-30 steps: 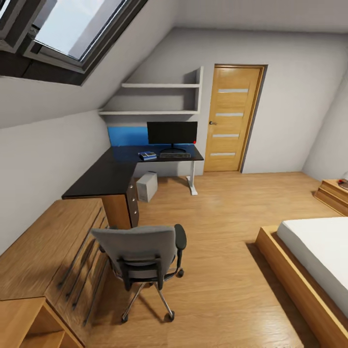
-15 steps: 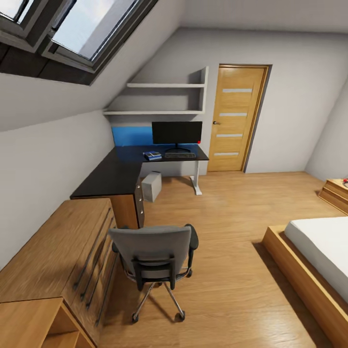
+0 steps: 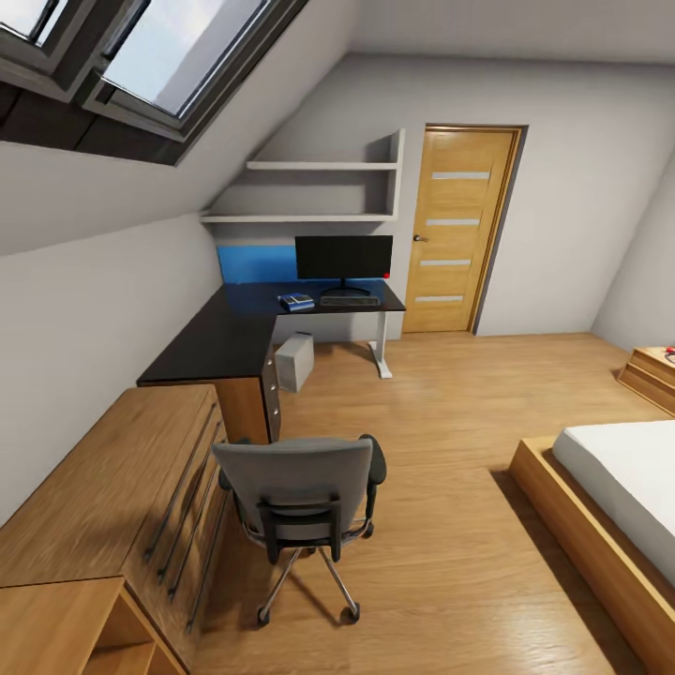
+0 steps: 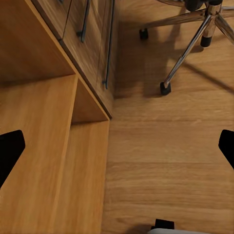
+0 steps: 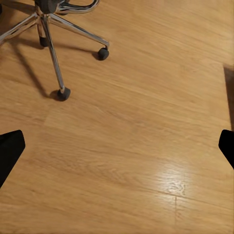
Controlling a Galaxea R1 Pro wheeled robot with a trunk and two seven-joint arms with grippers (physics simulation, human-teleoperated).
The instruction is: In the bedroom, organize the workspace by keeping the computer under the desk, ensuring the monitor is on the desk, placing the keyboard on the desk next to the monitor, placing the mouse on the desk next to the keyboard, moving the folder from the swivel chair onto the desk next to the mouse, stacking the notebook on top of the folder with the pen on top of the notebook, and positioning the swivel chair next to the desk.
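Two grippers hang spread wide over the wood floor (image 5: 146, 146), gripping nothing. Grey, tall-backed, black-armed, the swivel chair (image 3: 298, 492) stands on chrome legs beside the low wooden cabinet (image 3: 103, 487), well apart from the black-topped desk (image 3: 234, 328).

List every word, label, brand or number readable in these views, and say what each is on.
None: no readable text shows in any view.
Monitor: black screen, no writing; just a red dot at one lower corner.
Keyboard: keys too small to read.
Blue item on the desk: no legible print.
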